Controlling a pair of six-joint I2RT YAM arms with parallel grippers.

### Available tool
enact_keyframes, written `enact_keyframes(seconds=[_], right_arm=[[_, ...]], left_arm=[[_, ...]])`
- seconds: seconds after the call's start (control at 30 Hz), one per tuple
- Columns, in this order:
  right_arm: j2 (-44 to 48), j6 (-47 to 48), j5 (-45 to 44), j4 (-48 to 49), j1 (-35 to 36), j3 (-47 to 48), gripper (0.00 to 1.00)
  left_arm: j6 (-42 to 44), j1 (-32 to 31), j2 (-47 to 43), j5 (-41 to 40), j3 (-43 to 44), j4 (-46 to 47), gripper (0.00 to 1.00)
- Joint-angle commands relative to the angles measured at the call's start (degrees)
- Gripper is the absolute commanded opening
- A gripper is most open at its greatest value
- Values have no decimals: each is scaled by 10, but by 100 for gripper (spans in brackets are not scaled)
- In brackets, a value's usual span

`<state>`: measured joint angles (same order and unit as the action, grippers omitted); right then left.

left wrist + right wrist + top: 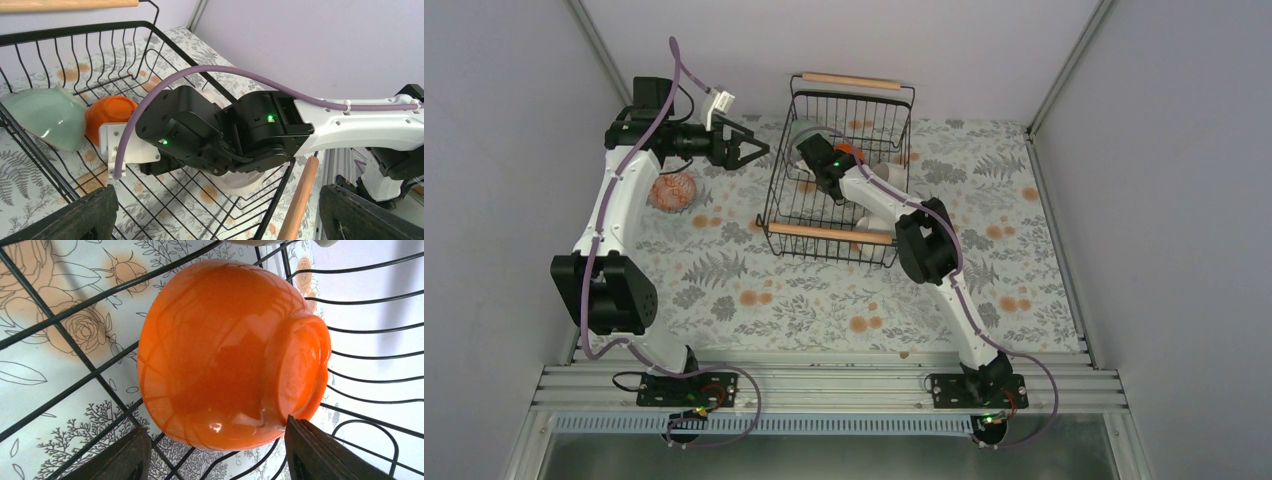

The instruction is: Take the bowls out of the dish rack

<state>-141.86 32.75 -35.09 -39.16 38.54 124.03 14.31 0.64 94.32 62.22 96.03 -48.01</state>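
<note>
A pinkish-orange patterned bowl [674, 190] sat on the floral surface [824, 300], the left fingers [80, 217] hung wide open and empty beside the black wire dish rack [829, 233], which held a tilted mint-green bowl [47, 117] and a glossy orange bowl [225, 355] straddled by the right fingers [325, 455], whether clamped I could not tell.
</note>
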Motion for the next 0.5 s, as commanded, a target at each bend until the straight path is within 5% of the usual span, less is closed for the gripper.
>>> enact_keyframes(seconds=[0.0,0.13,0.47], right_arm=[[3,0,-19,11,-3,4,65],[0,-8,6,-17,-4,13,85],[-12,-13,-3,21,-3,11,84]], left_arm=[[0,4,-17,20,-4,15,100],[0,4,-16,21,-5,15,100],[0,7,-22,24,-9,17,100]])
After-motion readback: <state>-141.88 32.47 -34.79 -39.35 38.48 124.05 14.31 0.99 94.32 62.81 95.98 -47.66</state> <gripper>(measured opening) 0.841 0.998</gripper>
